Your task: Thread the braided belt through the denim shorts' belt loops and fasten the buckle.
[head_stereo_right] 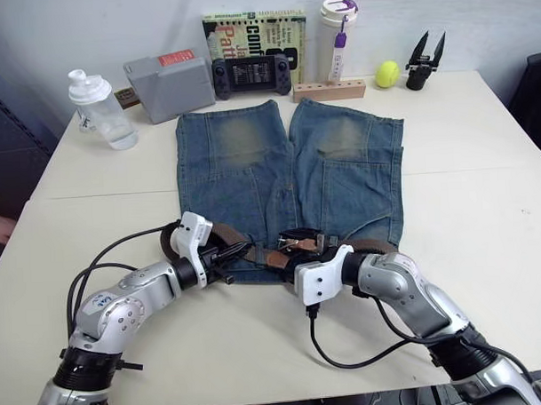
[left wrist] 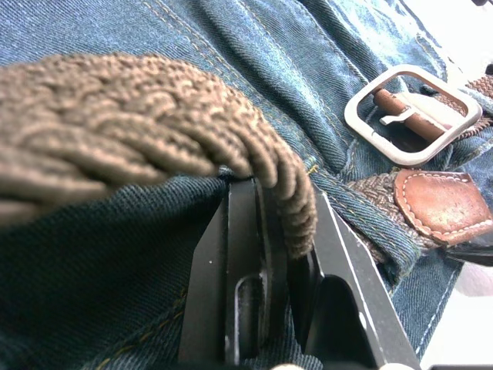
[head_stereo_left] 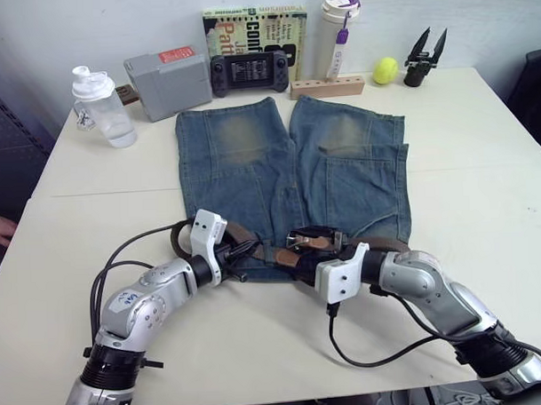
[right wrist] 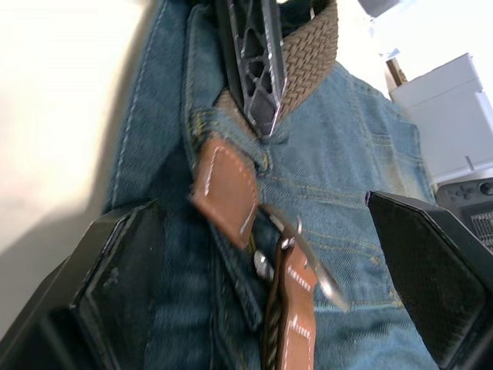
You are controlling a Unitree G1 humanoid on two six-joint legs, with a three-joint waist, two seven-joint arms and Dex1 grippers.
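- The left gripper (left wrist: pixel 269 254) is pinching the braided belt (left wrist: pixel 139 131) at the waistband of the denim shorts (head_stereo_left: pixel 292 179).
- The right gripper (right wrist: pixel 262 285) is hovering spread wide — straddling the buckle (left wrist: pixel 407 116), clasping nothing.

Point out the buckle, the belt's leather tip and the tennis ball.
buckle (left wrist: pixel 407 116): left wrist view, on its metal frame.
leather tip (left wrist: pixel 447 206): left wrist view, middle of the tan leather.
tennis ball (head_stereo_left: pixel 385 70): left eye view, its centre.

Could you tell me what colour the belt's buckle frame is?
Silver-grey metal buckle, best seen in the left wrist view.
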